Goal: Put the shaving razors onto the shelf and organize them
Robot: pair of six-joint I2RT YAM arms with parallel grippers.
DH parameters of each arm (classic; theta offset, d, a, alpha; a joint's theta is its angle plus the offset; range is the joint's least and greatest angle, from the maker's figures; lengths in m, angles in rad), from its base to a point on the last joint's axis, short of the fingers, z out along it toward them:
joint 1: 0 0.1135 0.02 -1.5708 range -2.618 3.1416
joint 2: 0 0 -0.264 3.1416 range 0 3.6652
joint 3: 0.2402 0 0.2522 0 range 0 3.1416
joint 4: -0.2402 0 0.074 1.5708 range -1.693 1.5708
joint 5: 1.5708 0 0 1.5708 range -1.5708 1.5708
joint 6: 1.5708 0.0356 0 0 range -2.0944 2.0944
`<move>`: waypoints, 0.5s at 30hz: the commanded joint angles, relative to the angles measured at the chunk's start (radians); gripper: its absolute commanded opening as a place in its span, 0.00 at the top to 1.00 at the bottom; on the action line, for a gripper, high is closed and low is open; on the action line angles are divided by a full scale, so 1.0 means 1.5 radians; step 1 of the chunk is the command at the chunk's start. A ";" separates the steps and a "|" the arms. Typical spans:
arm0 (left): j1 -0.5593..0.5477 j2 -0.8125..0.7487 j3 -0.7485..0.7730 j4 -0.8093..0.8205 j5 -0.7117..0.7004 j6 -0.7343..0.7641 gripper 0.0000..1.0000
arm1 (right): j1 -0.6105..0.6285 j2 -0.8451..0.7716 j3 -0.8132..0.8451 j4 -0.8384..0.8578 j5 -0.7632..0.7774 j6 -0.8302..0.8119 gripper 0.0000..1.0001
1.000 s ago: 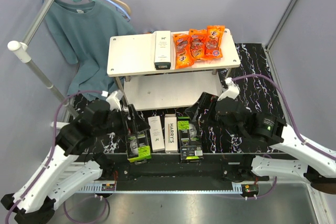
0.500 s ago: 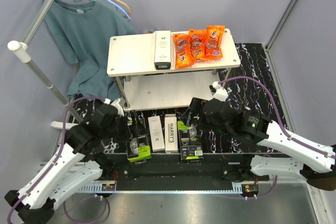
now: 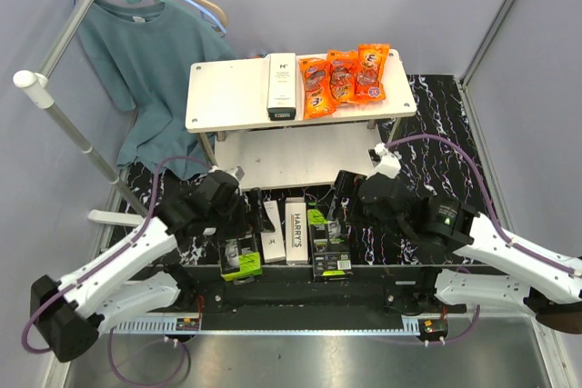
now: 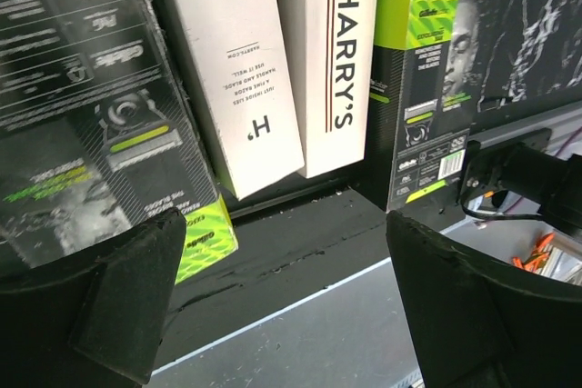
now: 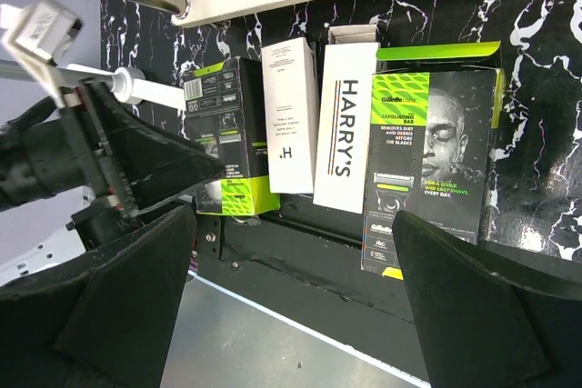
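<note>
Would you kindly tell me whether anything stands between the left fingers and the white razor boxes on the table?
Nothing visible does. In the left wrist view, the open left fingers face the white "H" box and the "HARRY'S" box directly, with no object in between.

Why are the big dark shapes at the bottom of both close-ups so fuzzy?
Left wrist view: the left gripper, likely too near the lens, blurs, while the white HARRY'S box print stays sharp. Right wrist view: the right gripper likewise.
</note>
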 commanded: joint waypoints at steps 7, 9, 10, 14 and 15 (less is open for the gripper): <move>-0.068 0.163 0.073 0.094 -0.074 -0.029 0.07 | 0.005 -0.038 0.000 -0.018 0.015 0.011 0.00; -0.080 0.200 0.081 0.097 -0.085 -0.033 0.07 | 0.005 -0.044 -0.001 -0.024 0.018 0.015 0.00; -0.084 0.211 0.085 0.097 -0.094 -0.034 0.07 | 0.005 -0.048 -0.003 -0.027 0.017 0.017 0.00; -0.109 0.259 0.085 0.114 -0.111 -0.049 0.08 | 0.005 -0.054 -0.008 -0.032 0.015 0.022 0.00; -0.111 0.274 0.083 0.112 -0.116 -0.050 0.08 | 0.005 -0.055 -0.008 -0.033 0.013 0.022 0.00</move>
